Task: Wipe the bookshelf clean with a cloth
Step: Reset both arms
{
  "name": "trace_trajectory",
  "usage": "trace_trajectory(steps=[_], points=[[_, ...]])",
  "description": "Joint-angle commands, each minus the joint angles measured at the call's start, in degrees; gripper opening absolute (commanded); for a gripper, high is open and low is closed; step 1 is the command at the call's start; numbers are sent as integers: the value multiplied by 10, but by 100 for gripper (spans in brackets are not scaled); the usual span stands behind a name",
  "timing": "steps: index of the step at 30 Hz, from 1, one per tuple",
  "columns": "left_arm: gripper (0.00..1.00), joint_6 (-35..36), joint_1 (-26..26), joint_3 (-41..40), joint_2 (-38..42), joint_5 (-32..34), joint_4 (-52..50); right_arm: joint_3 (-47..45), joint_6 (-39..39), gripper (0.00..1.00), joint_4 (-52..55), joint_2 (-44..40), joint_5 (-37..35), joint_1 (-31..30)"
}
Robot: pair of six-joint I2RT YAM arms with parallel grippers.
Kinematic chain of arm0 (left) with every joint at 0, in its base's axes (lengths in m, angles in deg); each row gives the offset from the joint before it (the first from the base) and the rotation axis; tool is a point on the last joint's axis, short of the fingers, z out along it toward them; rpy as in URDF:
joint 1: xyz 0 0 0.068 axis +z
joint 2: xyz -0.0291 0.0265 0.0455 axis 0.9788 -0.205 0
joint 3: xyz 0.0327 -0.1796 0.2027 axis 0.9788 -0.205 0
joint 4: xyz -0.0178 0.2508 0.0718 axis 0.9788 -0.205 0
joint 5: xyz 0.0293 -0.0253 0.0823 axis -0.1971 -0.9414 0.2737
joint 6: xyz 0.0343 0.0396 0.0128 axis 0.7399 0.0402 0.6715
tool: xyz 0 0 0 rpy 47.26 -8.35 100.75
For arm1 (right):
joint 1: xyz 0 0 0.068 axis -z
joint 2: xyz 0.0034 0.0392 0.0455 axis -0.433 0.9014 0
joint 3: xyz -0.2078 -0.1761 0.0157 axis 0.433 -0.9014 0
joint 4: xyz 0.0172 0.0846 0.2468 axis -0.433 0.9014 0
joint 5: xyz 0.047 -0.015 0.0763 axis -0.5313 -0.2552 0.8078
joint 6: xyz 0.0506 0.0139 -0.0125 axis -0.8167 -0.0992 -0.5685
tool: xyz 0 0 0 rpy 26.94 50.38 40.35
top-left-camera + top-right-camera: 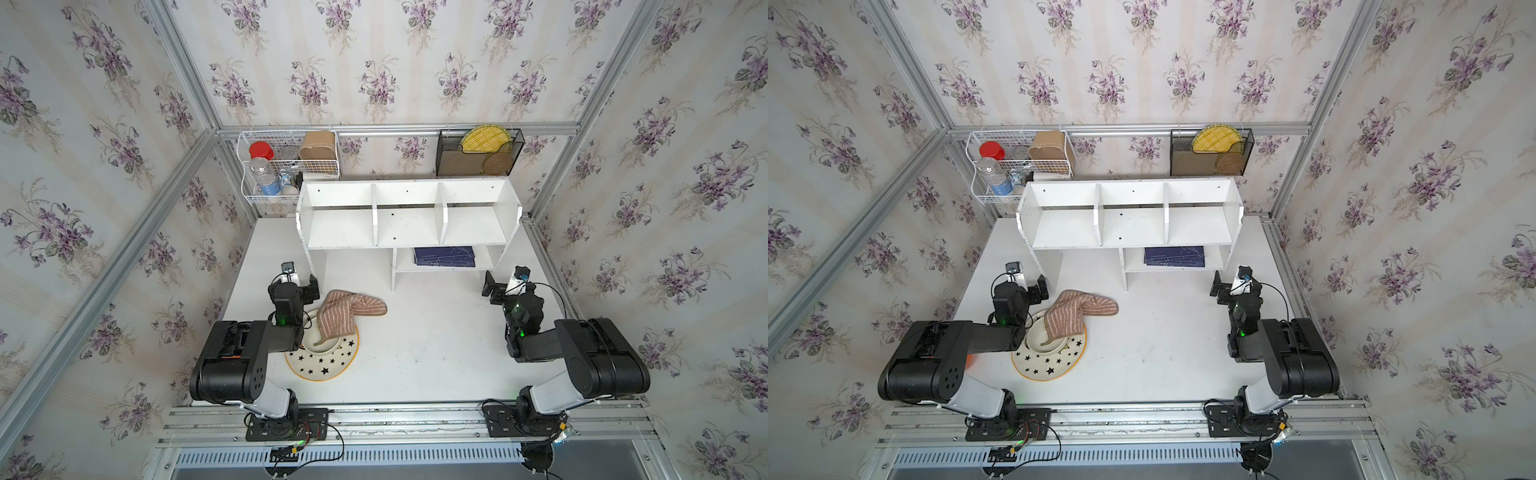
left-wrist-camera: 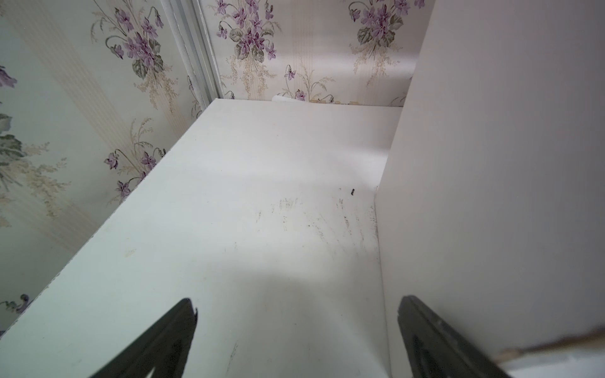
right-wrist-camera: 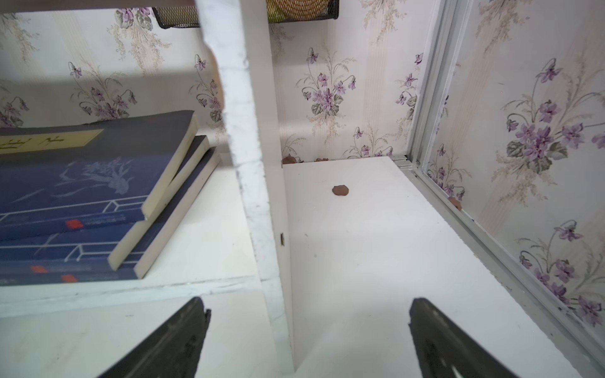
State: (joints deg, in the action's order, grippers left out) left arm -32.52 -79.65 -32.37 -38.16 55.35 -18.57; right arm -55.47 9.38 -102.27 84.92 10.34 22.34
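Observation:
The white bookshelf point(image 1: 407, 226) point(image 1: 1129, 226) stands at the back of the table in both top views. The tan-pink striped cloth point(image 1: 345, 311) point(image 1: 1077, 311) lies crumpled, partly over a starred plate point(image 1: 328, 368) point(image 1: 1054, 368), and no gripper touches it. My left gripper point(image 1: 299, 283) point(image 1: 1034, 289) point(image 2: 298, 301) is open and empty, just left of the shelf's left leg point(image 2: 491, 163) and behind the cloth. My right gripper point(image 1: 505, 286) point(image 1: 1229, 286) point(image 3: 308, 301) is open and empty, facing the shelf's right leg point(image 3: 252, 163).
Dark blue books point(image 1: 444, 256) point(image 3: 82, 196) are stacked on the small lower shelf. A white wire basket point(image 1: 286, 166) with jars and a black mesh rack point(image 1: 478, 153) hang on the back wall. A small brown crumb point(image 3: 340, 190) lies on the table beyond the right leg.

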Motion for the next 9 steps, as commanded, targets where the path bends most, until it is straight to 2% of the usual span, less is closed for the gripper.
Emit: trace_trajectory(steps=[1, 9], points=[[99, 7, 1, 2, -2, 0, 16, 3, 3, 100, 1, 0, 8, 1], [99, 7, 1, 3, -2, 0, 16, 5, -2, 100, 5, 0, 31, 13]])
